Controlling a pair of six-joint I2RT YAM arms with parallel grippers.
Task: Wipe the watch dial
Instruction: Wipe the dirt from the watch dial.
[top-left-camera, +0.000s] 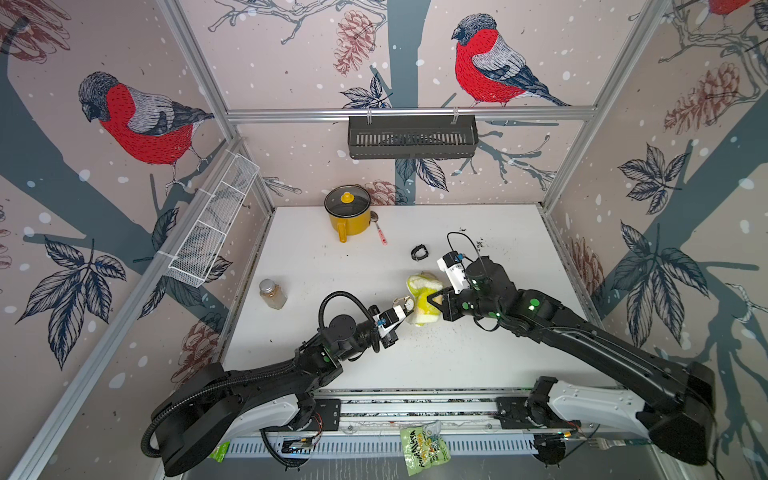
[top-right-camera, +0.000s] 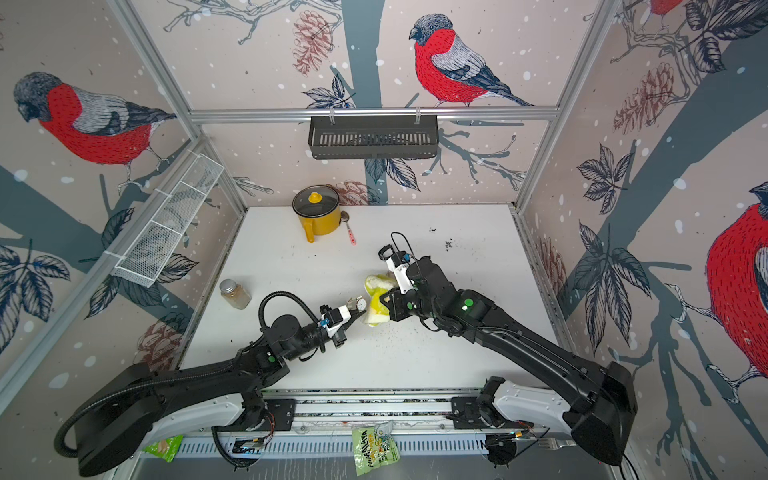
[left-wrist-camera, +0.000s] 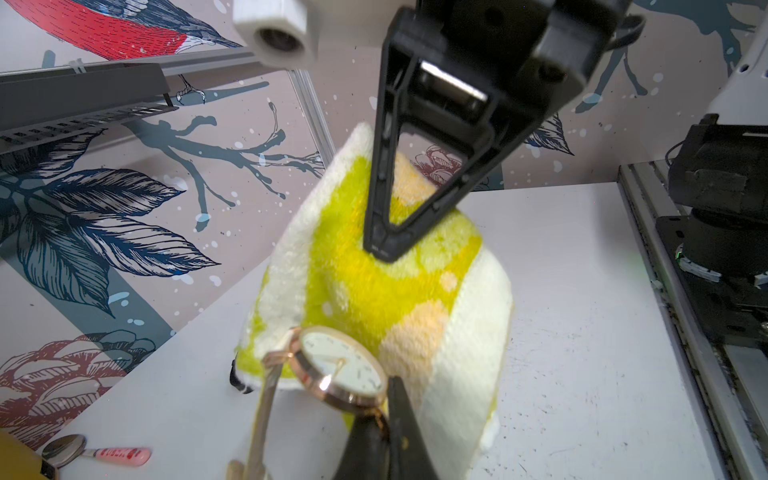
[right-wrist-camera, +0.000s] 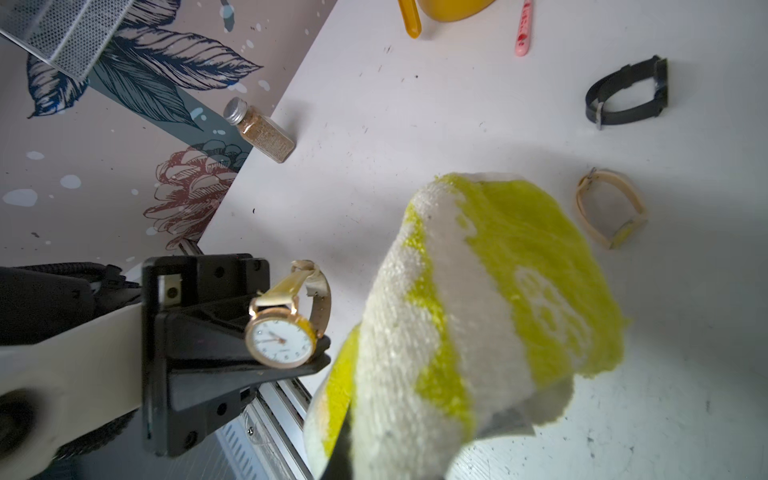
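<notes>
A rose-gold watch (left-wrist-camera: 343, 363) with a white dial and a beige strap is held above the table's middle, my left gripper (left-wrist-camera: 384, 409) shut on the edge of its case. Both top views show the watch (top-left-camera: 405, 303) (top-right-camera: 360, 304). In the right wrist view the dial (right-wrist-camera: 280, 338) faces the camera. My right gripper (top-left-camera: 434, 299) is shut on a yellow-and-white cloth (right-wrist-camera: 478, 311), which drapes over its jaws. The cloth (left-wrist-camera: 374, 286) hangs right beside the dial. Whether they touch I cannot tell.
A black watch (top-left-camera: 419, 252) and a beige-strapped watch (right-wrist-camera: 611, 208) lie on the table behind the cloth. A yellow lidded pot (top-left-camera: 348, 212) and a pink-handled spoon (top-left-camera: 380, 232) stand at the back, a spice jar (top-left-camera: 273, 294) at the left. A snack packet (top-left-camera: 424, 451) hangs off the front rail.
</notes>
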